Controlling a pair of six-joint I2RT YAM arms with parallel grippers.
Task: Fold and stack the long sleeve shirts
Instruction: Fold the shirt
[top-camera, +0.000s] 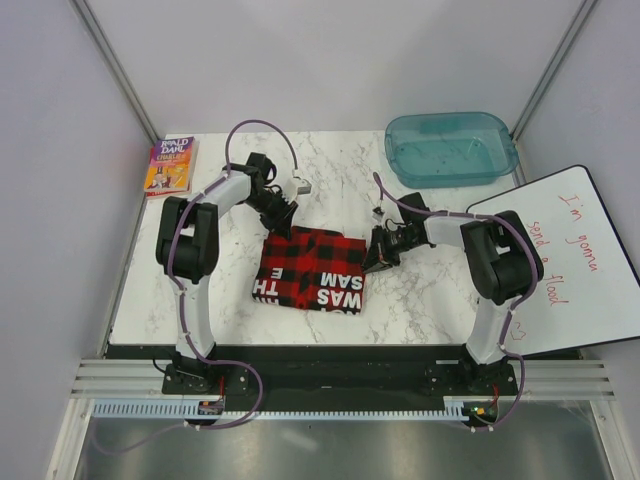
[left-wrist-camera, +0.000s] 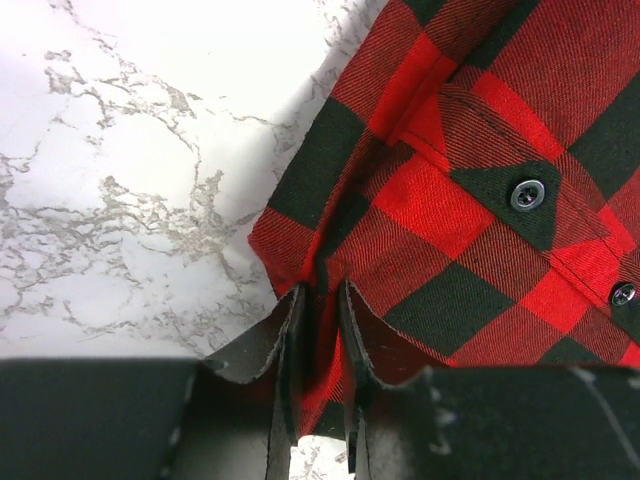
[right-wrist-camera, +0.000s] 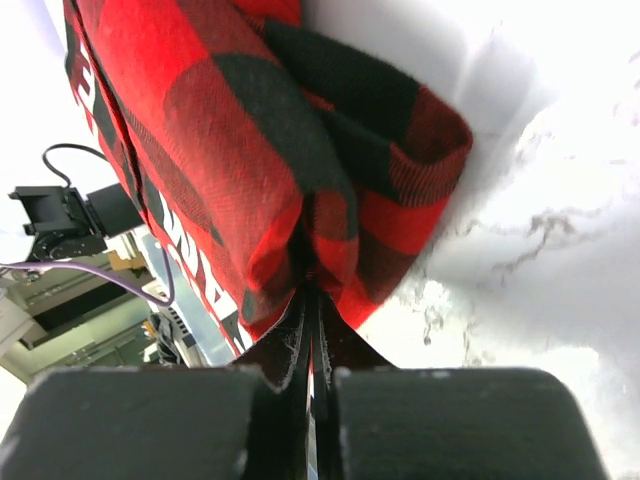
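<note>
- One long sleeve shirt (top-camera: 312, 268) lies folded into a compact rectangle at the middle of the marble table (top-camera: 420, 300), between the two arms.
- In the top view its long axis runs left to right, slightly tilted. The lines of white block lettering run parallel to that axis, along the near edge.
- The plain red-and-black check faces up over the far half of the bundle.
- The left gripper (top-camera: 283, 215) sits at the shirt's far-left corner. In the left wrist view its two fingers (left-wrist-camera: 287, 335) stand a little apart and pinch a raised fold of the check fabric between them.
- Two dark buttons (left-wrist-camera: 527, 193) show in that view, on the cloth just beyond the pinched corner.
- The right gripper (top-camera: 372, 258) sits at the shirt's right edge. In the right wrist view its fingers (right-wrist-camera: 292, 345) are pressed tight together, and the fabric puckers into their tips, so a thin edge of the shirt is nipped there.
- That view shows the right edge as a rounded, layered fold.
- Count of other things: one paperback book (top-camera: 170, 165) at the far-left corner of the table, one teal plastic bin (top-camera: 405, 150) at the far right, and one whiteboard (top-camera: 580, 270) with red handwriting at the right edge.
</note>
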